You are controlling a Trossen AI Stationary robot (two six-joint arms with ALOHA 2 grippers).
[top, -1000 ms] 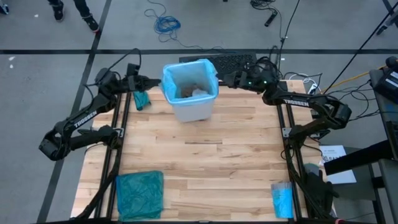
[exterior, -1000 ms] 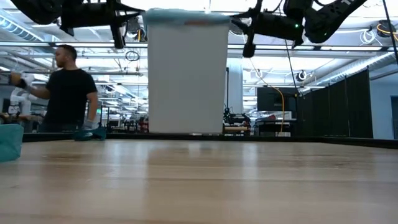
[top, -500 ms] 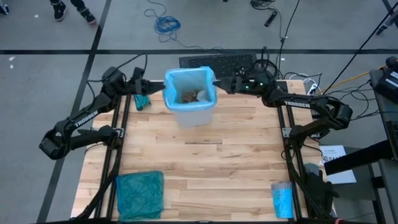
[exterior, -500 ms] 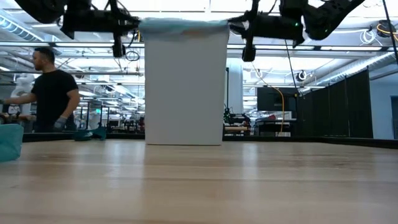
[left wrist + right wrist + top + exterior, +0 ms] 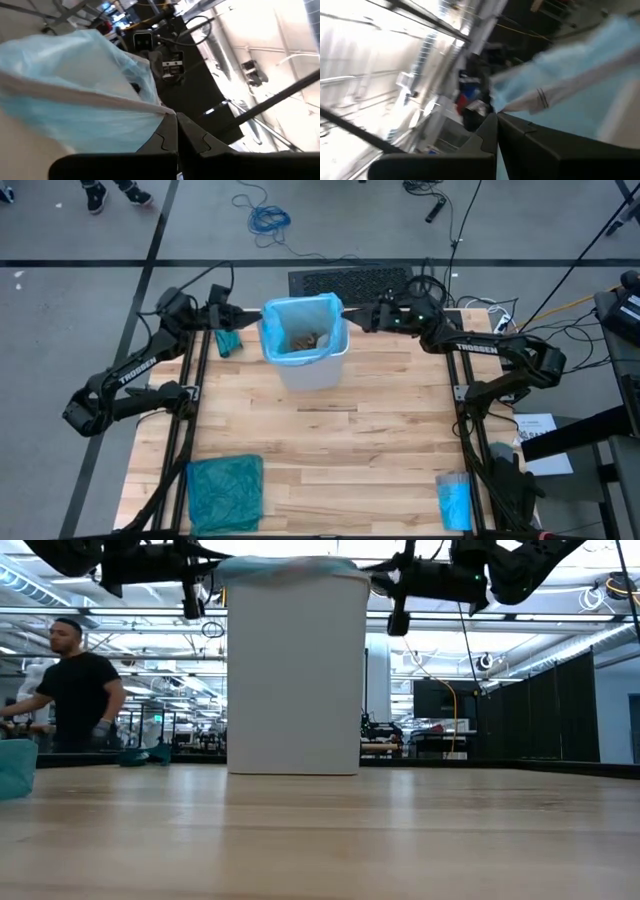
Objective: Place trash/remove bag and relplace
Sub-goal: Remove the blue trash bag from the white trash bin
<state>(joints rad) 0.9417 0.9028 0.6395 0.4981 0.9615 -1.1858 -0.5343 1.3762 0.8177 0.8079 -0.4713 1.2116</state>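
A white bin (image 5: 310,365) (image 5: 295,670) lined with the light-blue bag (image 5: 275,345) sits between my two arms near the table's far edge. Brown paper trash (image 5: 300,338) lies inside it. My left gripper (image 5: 252,318) (image 5: 177,120) is shut at the bin's left rim, and my right gripper (image 5: 358,317) (image 5: 496,117) is shut at its right rim. In the low view the bin's base is at table level; whether it rests there I cannot tell. My left gripper pinches the bag-covered rim (image 5: 162,111) on the bin's left side between its two fingers, coming about level from the table's left. Whether it has only plastic or the rim too, I cannot tell. The bin hangs upright. My right gripper pinches the bag-covered rim (image 5: 507,107) on the bin's right side between its two fingers, coming about level from the table's right. Plastic alone or rim as well, I cannot tell. The blue plastic is drawn out toward the fingers.
A teal-green bag (image 5: 225,492) lies at the near left corner, and a smaller teal piece (image 5: 228,340) sits by the left arm. A bright-blue roll (image 5: 453,500) lies near right. A person (image 5: 80,690) stands beyond the table's far left. The table's middle (image 5: 330,440) is bare wood.
The bin has sunk between the two shut grippers: in the low view its base has come down from above the table's far edge to table level. In the high view its mouth has shifted a little toward the near edge, and it stands more upright.
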